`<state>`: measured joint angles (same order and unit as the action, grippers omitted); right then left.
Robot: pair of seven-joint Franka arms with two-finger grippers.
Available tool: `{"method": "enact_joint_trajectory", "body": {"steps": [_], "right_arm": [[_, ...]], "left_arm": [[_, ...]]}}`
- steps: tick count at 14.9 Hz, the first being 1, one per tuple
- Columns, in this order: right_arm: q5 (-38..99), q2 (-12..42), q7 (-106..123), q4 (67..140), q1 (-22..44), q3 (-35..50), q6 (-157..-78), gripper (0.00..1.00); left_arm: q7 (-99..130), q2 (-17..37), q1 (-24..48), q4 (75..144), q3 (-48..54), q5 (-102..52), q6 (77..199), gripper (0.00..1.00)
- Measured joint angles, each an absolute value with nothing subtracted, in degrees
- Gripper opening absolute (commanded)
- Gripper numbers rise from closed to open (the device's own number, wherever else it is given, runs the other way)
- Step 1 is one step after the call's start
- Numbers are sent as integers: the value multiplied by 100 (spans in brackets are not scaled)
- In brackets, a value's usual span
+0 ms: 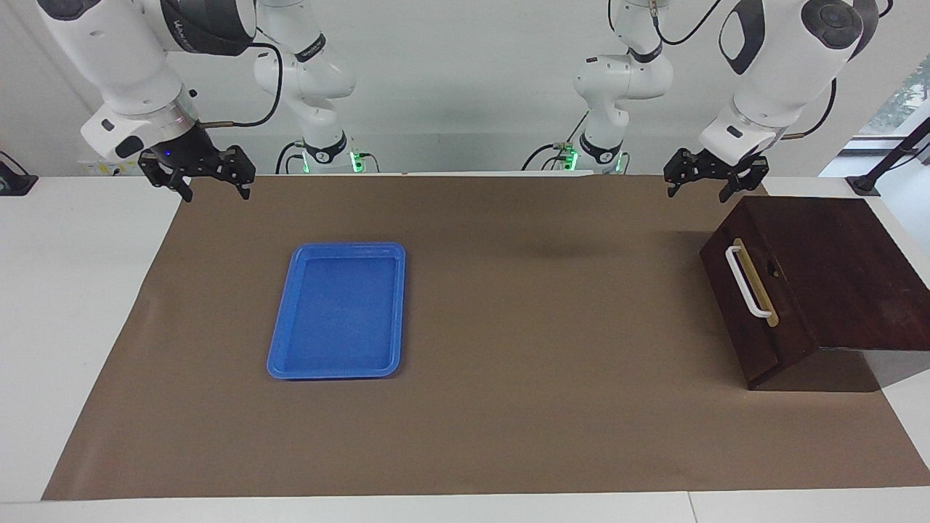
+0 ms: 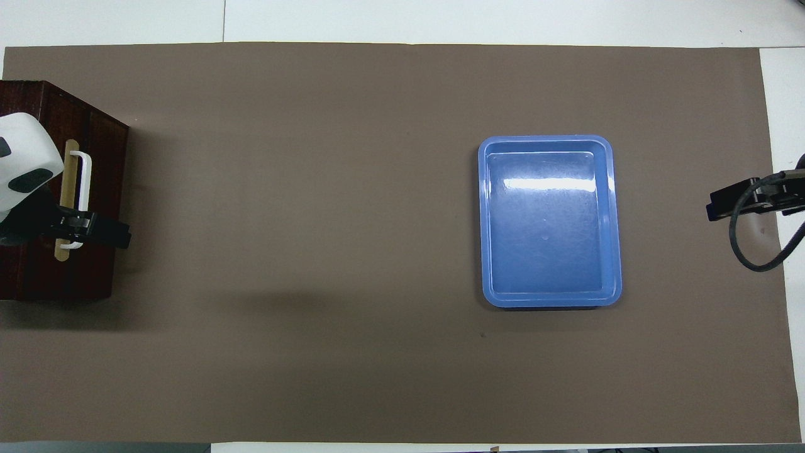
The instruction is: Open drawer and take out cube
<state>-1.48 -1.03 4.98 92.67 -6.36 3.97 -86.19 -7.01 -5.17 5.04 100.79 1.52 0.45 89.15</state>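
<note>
The drawer [image 1: 737, 312] is shut in its dark brown wooden box [image 1: 835, 276], at the left arm's end of the table. Its white bar handle [image 1: 748, 283] and brass strip face the table's middle. The cube is hidden. My left gripper [image 1: 699, 193] hangs open in the air over the box's corner nearest the robots, holding nothing. In the overhead view the left gripper [image 2: 104, 229] covers one end of the handle [image 2: 83, 179] on the drawer [image 2: 104, 170]. My right gripper [image 1: 216, 195] waits open and empty over the mat at the right arm's end, and the right gripper [image 2: 726, 204] shows only partly from above.
A flat blue tray [image 1: 334, 374] lies empty on the brown mat [image 1: 545, 363], toward the right arm's end. From above, the tray [image 2: 484, 220] sits mid-depth on the mat [image 2: 314, 251]. White tabletop [image 1: 73, 327] borders the mat.
</note>
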Motion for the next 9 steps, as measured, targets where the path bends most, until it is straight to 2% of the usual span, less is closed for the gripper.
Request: {"method": "enact_joint_trajectory", "body": {"steps": [9], "right_arm": [[-148, -103, 498, 9268, -635, 400, -8617, 100]], "left_arm": [[-710, -516, 547, 10145, 168, 158, 9056, 100]]}}
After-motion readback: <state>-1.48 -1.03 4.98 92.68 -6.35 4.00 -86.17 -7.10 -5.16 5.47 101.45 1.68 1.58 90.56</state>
